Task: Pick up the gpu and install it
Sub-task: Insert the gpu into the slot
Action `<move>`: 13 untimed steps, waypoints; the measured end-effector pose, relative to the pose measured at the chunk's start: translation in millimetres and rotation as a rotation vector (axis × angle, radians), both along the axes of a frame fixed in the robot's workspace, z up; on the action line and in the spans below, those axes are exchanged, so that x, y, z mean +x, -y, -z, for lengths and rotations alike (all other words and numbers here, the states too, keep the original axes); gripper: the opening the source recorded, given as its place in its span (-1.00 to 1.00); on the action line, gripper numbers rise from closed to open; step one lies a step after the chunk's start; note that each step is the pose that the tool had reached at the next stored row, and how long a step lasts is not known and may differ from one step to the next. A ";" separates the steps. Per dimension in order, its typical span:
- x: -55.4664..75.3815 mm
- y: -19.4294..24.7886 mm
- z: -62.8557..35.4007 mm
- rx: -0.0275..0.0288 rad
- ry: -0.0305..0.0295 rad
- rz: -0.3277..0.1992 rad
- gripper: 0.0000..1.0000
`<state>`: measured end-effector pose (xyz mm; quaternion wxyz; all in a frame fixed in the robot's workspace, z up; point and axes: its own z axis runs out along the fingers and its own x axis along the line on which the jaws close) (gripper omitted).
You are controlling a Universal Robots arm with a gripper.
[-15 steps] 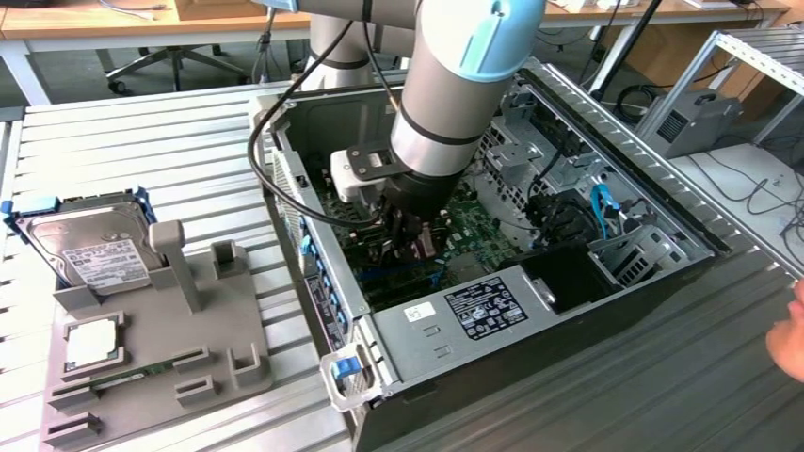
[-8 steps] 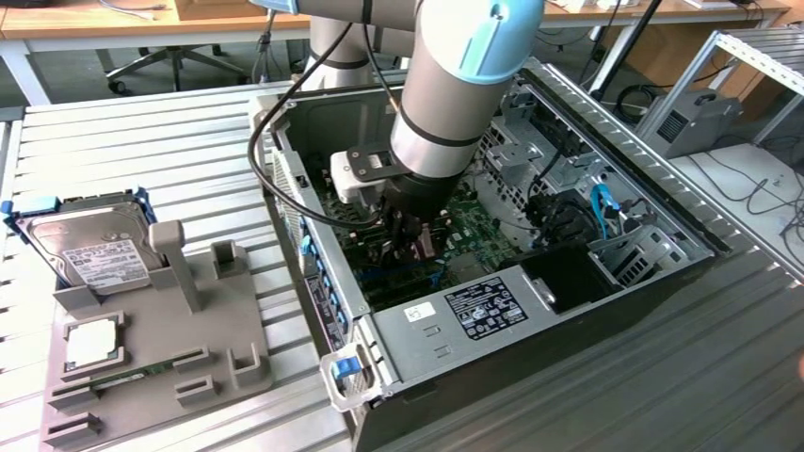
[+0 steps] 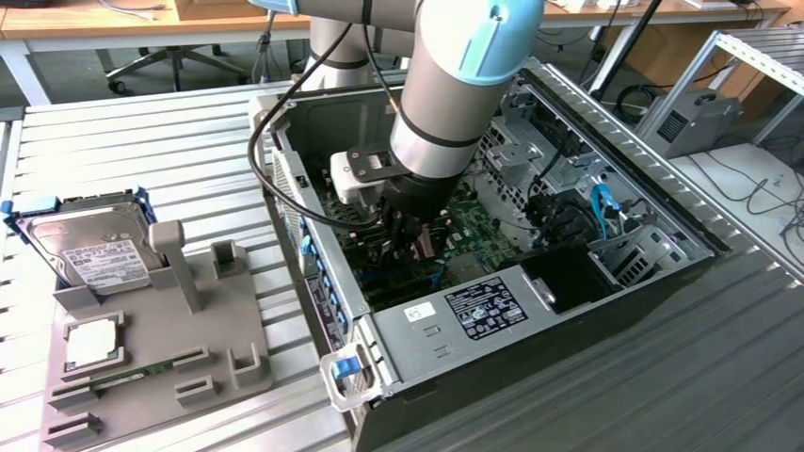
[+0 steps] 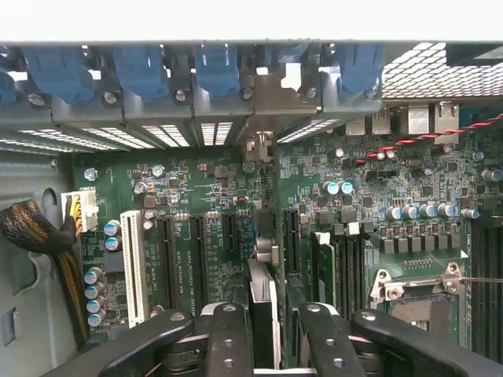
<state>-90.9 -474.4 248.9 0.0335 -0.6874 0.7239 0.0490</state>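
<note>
A: Nearest the lens in the wrist view, we are seeing the gripper clenching its black fingers on the gpu, which is standing on edge between them over the green motherboard.

B: We are reading it the same way from the exterior view. Going from that view's left, we are looking at a silver hard drive with a white label, resting in the grey holder tray on the slatted table.

A: And below the drive on that same tray, we are seeing a small square chip, with a slim green memory stick lying just beside it.

B: Moving rightward, we are coming to the open computer case, lying on its side. The arm is reaching down into it, and the gripper is sitting low over the board, the card's dark face just showing between the fingers.

A: In the wrist view, we are noting the card's far end lining up with a rear bracket opening, below the row of blue clips. Whether its edge is touching a slot, we cannot tell.

B: Toward the exterior view's right, we are seeing the labelled power supply at the near end of the case, and blue cables by the drive bays.
</note>
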 end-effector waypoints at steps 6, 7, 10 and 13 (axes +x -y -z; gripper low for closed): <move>-0.1 0.1 -0.5 -0.0010 -0.0005 0.000 -0.04; -0.1 0.2 -1.4 -0.0015 -0.0008 0.000 -0.04; -0.3 0.1 -9.4 -0.0010 0.0001 0.000 -0.04; -0.4 0.1 -21.8 -0.0012 0.0003 0.000 -0.04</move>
